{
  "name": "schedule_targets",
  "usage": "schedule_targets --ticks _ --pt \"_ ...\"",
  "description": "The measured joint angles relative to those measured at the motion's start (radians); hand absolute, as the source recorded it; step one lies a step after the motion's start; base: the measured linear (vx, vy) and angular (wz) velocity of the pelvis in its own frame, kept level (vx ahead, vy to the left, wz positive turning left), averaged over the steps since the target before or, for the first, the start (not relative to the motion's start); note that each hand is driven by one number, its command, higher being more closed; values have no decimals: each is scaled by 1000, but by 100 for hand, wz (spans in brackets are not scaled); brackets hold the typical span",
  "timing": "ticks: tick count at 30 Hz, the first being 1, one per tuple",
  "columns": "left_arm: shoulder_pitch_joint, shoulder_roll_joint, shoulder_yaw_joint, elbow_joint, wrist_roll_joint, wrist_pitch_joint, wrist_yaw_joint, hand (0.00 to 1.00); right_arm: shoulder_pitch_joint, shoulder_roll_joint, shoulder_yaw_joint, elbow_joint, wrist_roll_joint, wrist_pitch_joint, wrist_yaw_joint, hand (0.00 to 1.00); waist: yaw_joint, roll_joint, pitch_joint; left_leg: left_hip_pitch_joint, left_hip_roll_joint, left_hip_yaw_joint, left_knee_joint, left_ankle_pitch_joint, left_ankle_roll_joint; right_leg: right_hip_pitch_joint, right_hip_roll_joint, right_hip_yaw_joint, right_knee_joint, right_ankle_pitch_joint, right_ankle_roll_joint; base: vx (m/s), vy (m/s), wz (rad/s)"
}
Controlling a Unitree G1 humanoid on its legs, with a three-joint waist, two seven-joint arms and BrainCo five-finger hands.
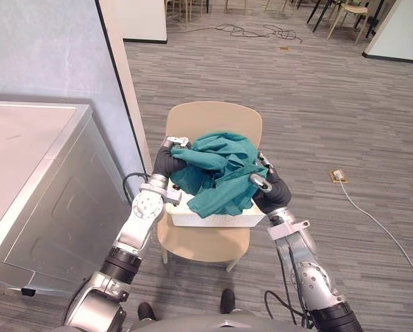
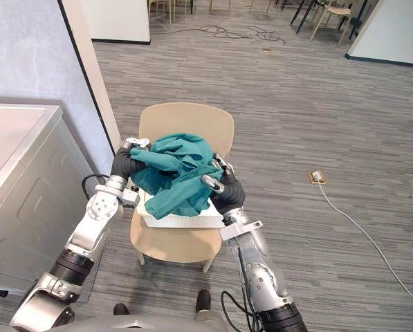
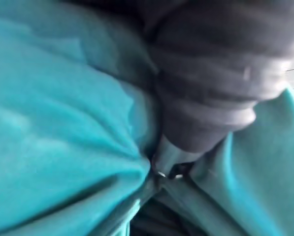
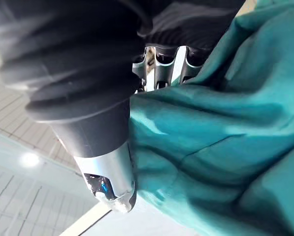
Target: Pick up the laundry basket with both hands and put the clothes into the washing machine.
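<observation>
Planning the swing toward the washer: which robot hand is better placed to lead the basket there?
Left, probably. The left robot hand sits at the side of the basket nearest the washing machine; the right robot hand is opposite.

The clothes [image 1: 220, 173] are soft, matt teal cloth, heavily creased. The laundry basket [image 1: 213, 220] under them looks like white matt plastic. The chair [image 1: 213, 119] has a smooth pale shell. At 9 o'clock the washing machine [image 1: 47, 187] is smooth, satin grey metal. The floor [image 1: 317, 104] is matt, streaked grey planks. The right hand [image 1: 270, 192] wears a dark, ribbed, rubbery cover.
</observation>
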Motion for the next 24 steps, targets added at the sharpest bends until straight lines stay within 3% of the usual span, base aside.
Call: schedule_targets --ticks 9,14,24 --pt "-1 -1 132 0 -44 -2 84 100 5 -18 -8 83 -113 2 -2 0 -5 0 -20 5 -1 4 0 -2 0 1 0 5 0 1 1 3 -1 -1" --pt "-5 -1 191 -4 -120 -11 118 100 7 30 -11 128 -158 2 -37 0 -8 1 -21 15 -3 4 0 -3 -1 10 -2 5 0 1 0 0 0 0" --pt "-19 -2 217 -46 -150 -21 129 100 32 89 -92 159 -196 0 -83 0 -18 3 -23 17 -20 -4 0 -8 5 18 -19 -1 0 1 1 5 2 2"
